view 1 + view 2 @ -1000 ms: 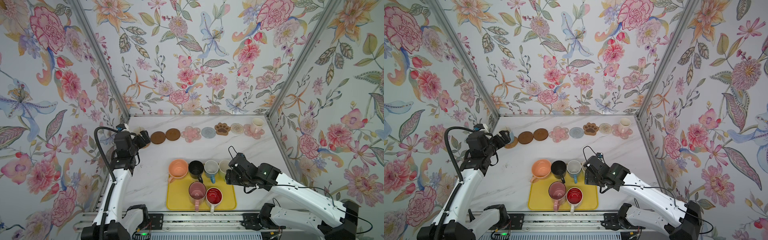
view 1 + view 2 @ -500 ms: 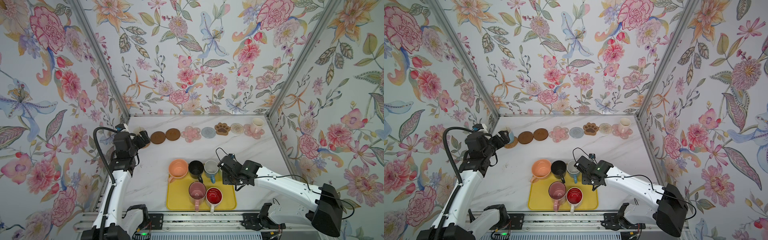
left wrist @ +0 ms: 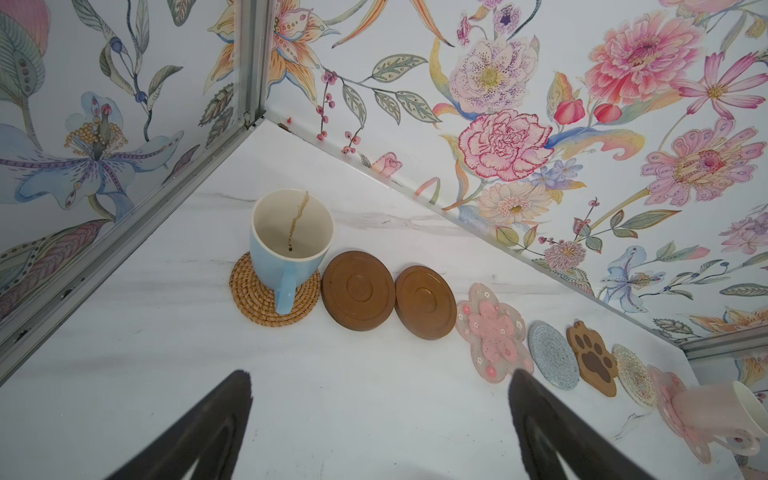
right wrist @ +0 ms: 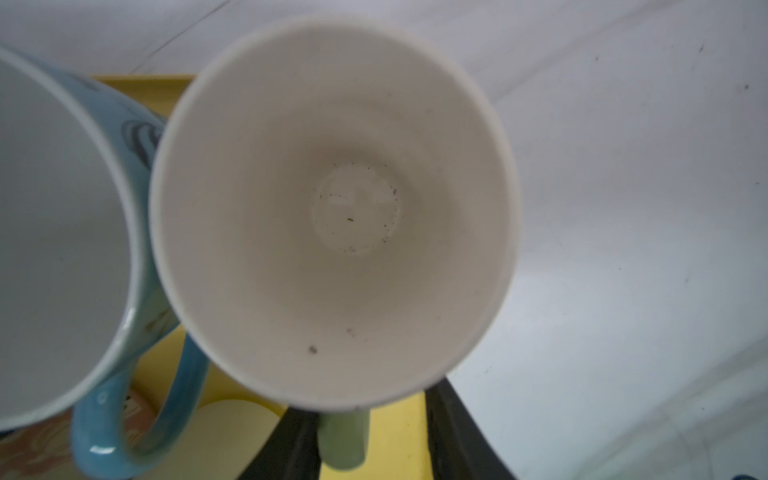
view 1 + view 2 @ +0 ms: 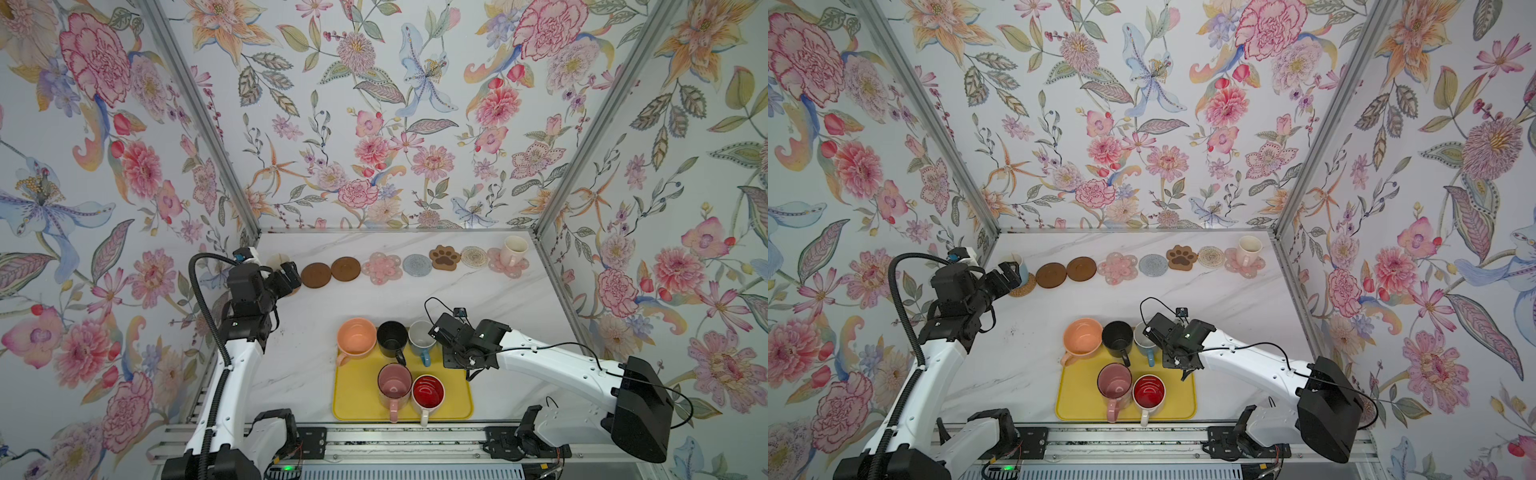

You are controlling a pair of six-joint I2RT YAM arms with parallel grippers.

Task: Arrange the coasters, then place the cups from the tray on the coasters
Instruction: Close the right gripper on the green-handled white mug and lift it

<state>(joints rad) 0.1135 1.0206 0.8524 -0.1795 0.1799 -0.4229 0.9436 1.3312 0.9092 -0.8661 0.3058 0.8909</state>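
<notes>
Nearest the base: yellow tray flat on the surface, with pink cup and red-inside cup side by side in its front half. Along the tray's rear edge: peach cup, black cup, blue-handled cup, then green-handled cup, upright at the right rear corner, just beside its blue-handled neighbour; contact not discernible. Right gripper directly above this last cup, jaws apart and straddling the green handle: one jaw against it, a visible gap beside the other, not yet clamped. Step in hand, by judgement: pinch on the handle ahead of a lift. Possible faults from here: twist or slip of the handle under a one-sided pinch; swing of the cup body about so narrow a hold; knock against the neighbour through sideways drift, with tipping onto the tray as result. Further back, at the left: left gripper, jaws wide apart and empty, hovering short of the pale blue cup upright on the rattan coaster. Possible fault there: a brush from those jaws, pushing cup or coaster out of line. Farthest, along the rear wall, in one row and bare: two dark brown discs, first flower coaster, grey coaster, paw coaster, clear coaster; last, end flower coaster under the pink-handled cup.
</notes>
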